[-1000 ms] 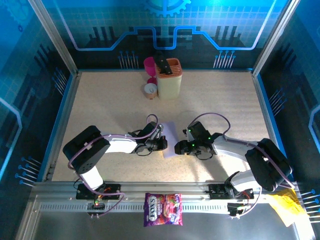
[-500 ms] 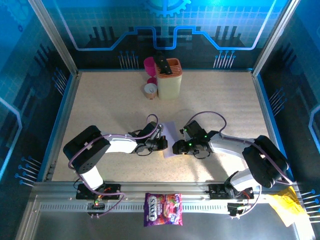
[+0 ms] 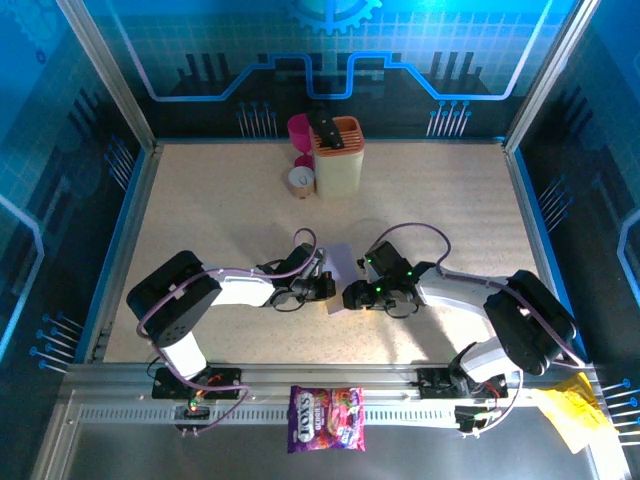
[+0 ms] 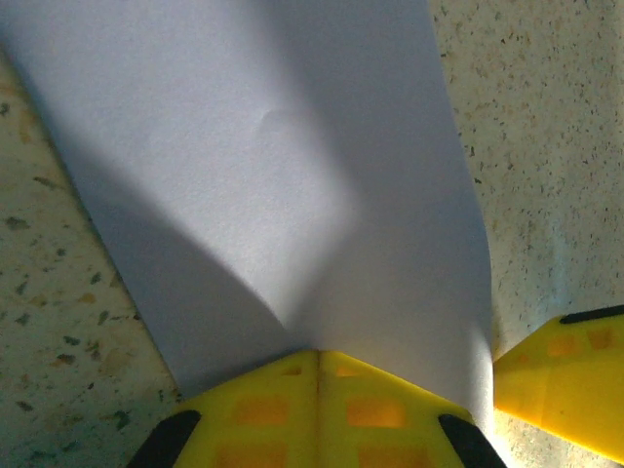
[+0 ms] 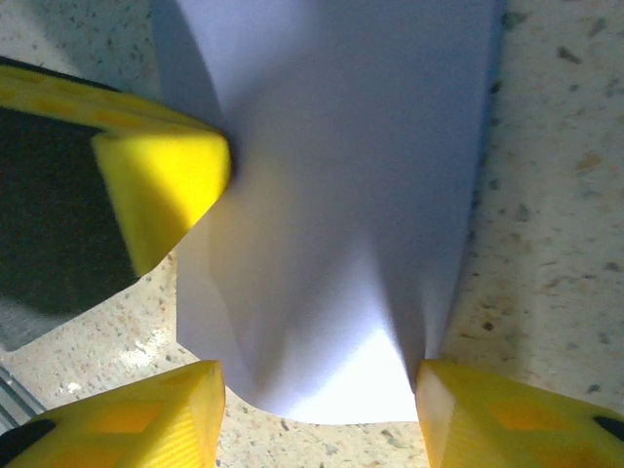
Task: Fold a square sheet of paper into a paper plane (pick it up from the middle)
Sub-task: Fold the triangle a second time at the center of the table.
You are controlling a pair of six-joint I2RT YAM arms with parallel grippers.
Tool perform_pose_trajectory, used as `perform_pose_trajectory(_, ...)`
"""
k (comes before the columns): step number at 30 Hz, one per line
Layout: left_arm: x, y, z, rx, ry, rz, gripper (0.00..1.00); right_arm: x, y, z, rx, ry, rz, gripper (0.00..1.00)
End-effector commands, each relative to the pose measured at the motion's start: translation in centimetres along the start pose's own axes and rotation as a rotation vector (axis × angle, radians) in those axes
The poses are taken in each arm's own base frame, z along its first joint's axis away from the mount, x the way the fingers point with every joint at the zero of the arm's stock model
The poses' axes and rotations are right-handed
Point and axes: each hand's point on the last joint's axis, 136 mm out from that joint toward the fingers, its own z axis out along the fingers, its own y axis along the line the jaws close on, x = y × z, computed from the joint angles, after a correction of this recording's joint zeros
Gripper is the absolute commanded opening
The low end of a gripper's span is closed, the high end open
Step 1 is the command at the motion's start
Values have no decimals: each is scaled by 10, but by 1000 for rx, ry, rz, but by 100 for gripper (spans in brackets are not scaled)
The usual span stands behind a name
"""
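Note:
The pale lilac sheet of paper (image 3: pixel 340 266) lies mid-table between my two grippers. In the left wrist view the paper (image 4: pixel 283 175) rises in a soft hump from my left gripper (image 4: pixel 318 363), whose yellow fingers (image 4: pixel 263 409) are shut together on its near edge. My left gripper (image 3: pixel 326 288) meets the sheet from the left. My right gripper (image 3: pixel 351 295) comes from the right and stands open. Its fingers (image 5: pixel 146 419) straddle the opposite edge of the paper (image 5: pixel 341 195), which bows up between them. My right gripper (image 5: pixel 322 417) has the right fingertip touching the paper's side.
A cream knife block (image 3: pixel 338 155), a pink cup (image 3: pixel 299 128) and a small round tin (image 3: pixel 300 180) stand at the back. A purple sweets bag (image 3: pixel 326 418) lies on the front rail, yellow crumpled paper (image 3: pixel 572 412) at its right end. Metal frame posts border the table.
My right gripper has slid a little to the left, closer to the left gripper, and covers more of the sheet. The left gripper has stayed put, still pinching the paper.

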Motion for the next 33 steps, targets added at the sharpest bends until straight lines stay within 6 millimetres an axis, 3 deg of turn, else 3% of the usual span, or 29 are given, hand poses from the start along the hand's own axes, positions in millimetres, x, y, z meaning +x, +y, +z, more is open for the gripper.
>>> perform_pose_trajectory(1,37,45,7,-137,118,-24,0,-7,21,-9,-54,-24,-18,54)
perform_pose_trajectory(12,36,44,8,-135,119,-23,0,-9,21,-16,-43,-46,-23,54)
perform_pose_trajectory(21,38,46,7,-139,118,-26,0,-1,-16,-9,97,-22,45,57)
perform_pose_trajectory(33,38,45,8,-135,119,-26,0,8,-10,3,150,54,10,58)
